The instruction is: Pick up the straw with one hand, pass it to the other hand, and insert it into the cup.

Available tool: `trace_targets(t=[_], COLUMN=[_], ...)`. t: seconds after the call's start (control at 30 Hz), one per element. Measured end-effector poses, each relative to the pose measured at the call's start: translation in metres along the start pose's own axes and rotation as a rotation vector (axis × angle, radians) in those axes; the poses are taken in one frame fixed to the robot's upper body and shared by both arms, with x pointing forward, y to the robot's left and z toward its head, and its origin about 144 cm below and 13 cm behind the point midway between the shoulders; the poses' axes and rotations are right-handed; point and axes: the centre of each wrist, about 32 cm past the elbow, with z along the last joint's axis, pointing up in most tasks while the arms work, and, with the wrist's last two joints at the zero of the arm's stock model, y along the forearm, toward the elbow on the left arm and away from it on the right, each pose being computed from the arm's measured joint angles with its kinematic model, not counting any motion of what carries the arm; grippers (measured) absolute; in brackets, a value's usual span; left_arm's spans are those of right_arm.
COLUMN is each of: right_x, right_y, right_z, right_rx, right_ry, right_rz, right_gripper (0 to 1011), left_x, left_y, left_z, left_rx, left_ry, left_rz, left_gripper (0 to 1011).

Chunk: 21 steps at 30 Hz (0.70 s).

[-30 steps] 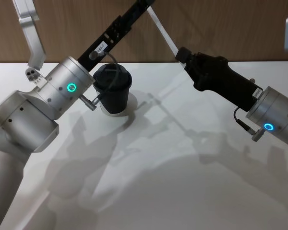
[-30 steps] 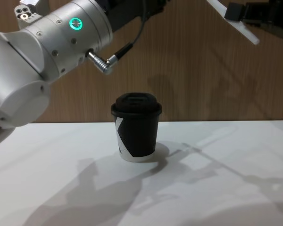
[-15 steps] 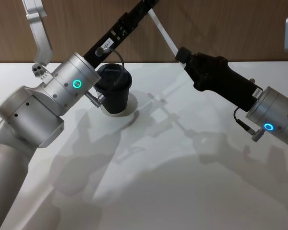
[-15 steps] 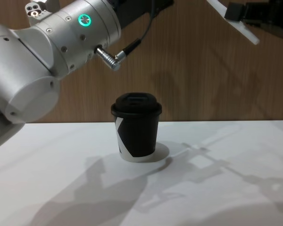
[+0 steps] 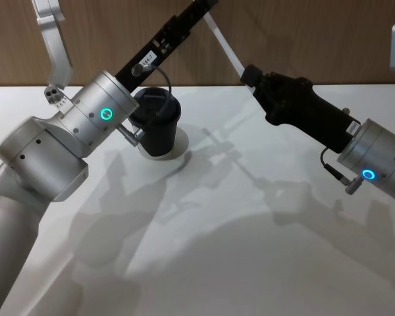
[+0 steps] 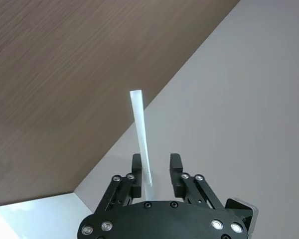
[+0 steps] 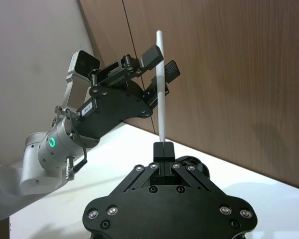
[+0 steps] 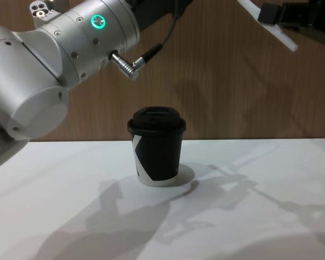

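Up above the table, behind and to the right of the cup point(image 8: 157, 149), the straw point(image 5: 224, 46) hangs slanted in mid-air. The right gripper point(image 7: 163, 146) is clenched on its lower end. The left gripper point(image 6: 156, 162) is partly open around the upper part, with the straw between its fingers and hugging one of them rather than sitting centred.

That's the worry, I'd say: close from here and the near finger pushes first, bending the straw or twisting it in the right's pinch. Let the right go before the left has bitten and the straw simply drops. A thin, smooth straw could also pivot in a two-finger hold, which would spoil the aim at the lid point(image 8: 156, 118), and I can't make out its hole. The cup looks light, so a miss may tip it.

Underneath is a plain white matte table point(image 5: 204, 263), crossed by soft arm shadows. Behind it stands a brown wood-panelled wall point(image 5: 303, 33).
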Motion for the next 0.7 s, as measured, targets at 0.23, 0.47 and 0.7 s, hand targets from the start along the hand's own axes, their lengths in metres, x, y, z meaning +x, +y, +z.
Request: trace_targets(t=[0.23,0.47,0.7], right_x=[0.0000,0.0000,0.0000], right_y=[0.0000,0.0000,0.0000], right_z=[0.0000,0.0000,0.0000], right_rx=[0.000,0.000,0.000], right_ry=[0.000,0.000,0.000], right_rz=[0.000,0.000,0.000], right_gripper=[0,0,148], left_x=[-0.0007,-0.0015,-0.0024], left_y=[0.0001,0.0003,0.0010], left_z=[0.0008,0.0009,0.0002], left_rx=[0.004,0.006,0.008], left_ry=[-0.003,-0.005,-0.008], left_rz=[0.001,-0.001,-0.003], left_gripper=[148,16,5])
